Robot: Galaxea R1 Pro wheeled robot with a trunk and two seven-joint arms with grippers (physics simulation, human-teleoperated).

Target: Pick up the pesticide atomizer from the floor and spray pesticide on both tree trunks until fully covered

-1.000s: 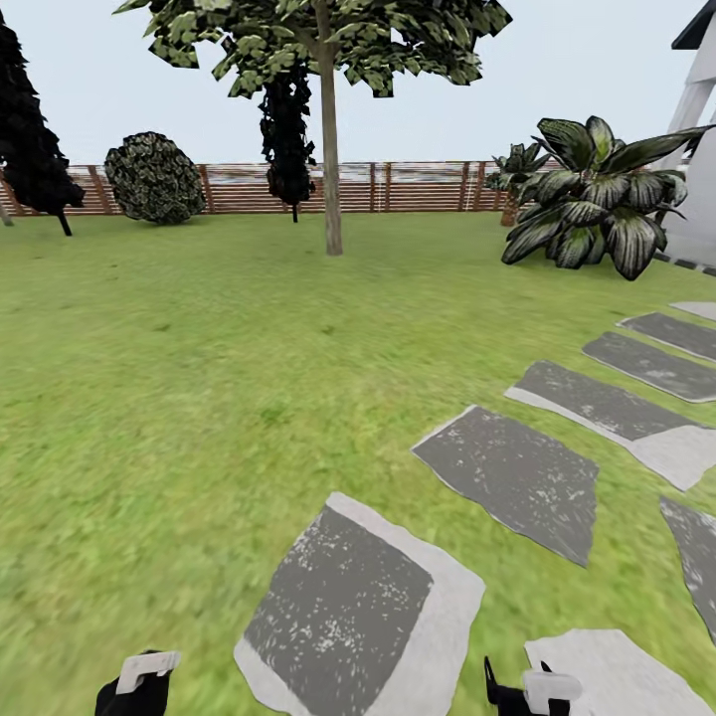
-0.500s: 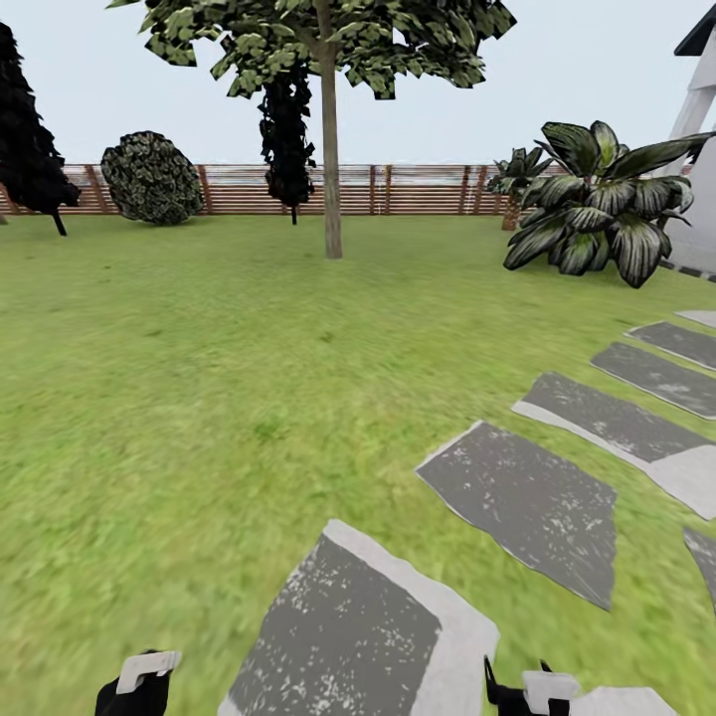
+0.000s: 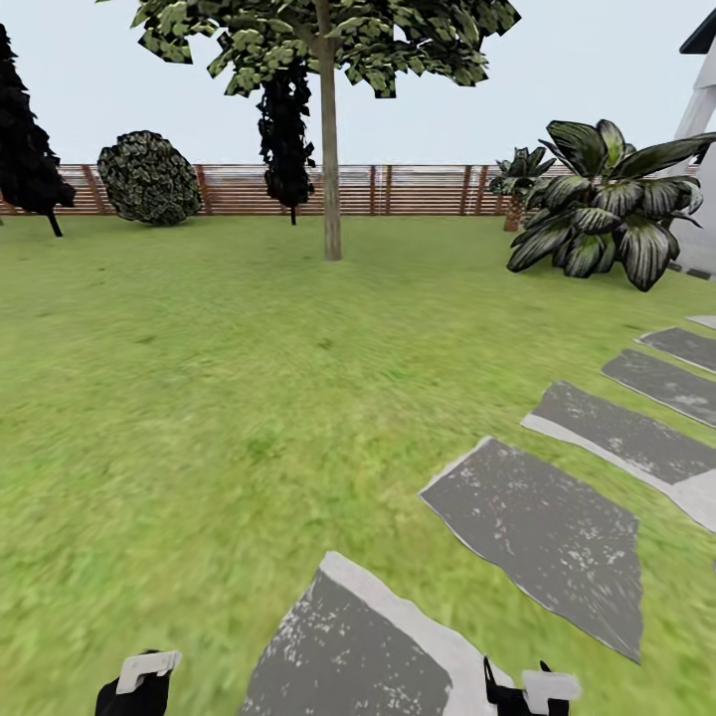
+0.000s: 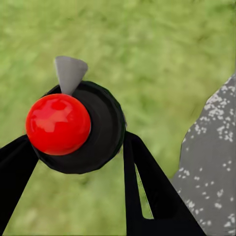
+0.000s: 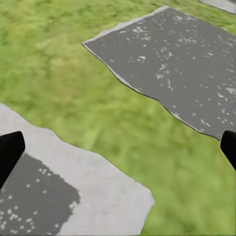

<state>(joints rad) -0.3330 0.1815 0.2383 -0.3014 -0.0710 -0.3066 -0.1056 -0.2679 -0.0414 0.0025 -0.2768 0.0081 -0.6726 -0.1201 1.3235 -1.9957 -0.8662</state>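
Note:
In the left wrist view the pesticide atomizer (image 4: 101,129), a dark round bottle with a red top (image 4: 58,124) and a grey nozzle, sits between the black fingers of my left gripper (image 4: 73,150), which is shut on it. That gripper's white-tipped end shows low in the head view (image 3: 137,684). My right gripper (image 5: 118,147) is open over grass and stone, with nothing between its fingers, and appears at the head view's lower edge (image 3: 525,691). One tree stands far ahead on the lawn, its bare straight trunk (image 3: 330,169) under blocky foliage (image 3: 318,40).
Grey stepping stones (image 3: 542,527) run from my base off to the right. A brown slat fence (image 3: 418,189) closes the back of the lawn. A round bush (image 3: 149,179) and dark narrow trees (image 3: 25,149) stand at the left, and a broad-leaved plant (image 3: 607,204) and a white building corner at the right.
The whole head view has shifted: the stepping stones slid down and to the right, so the camera moved forward over the lawn. Both grippers keep their place and state.

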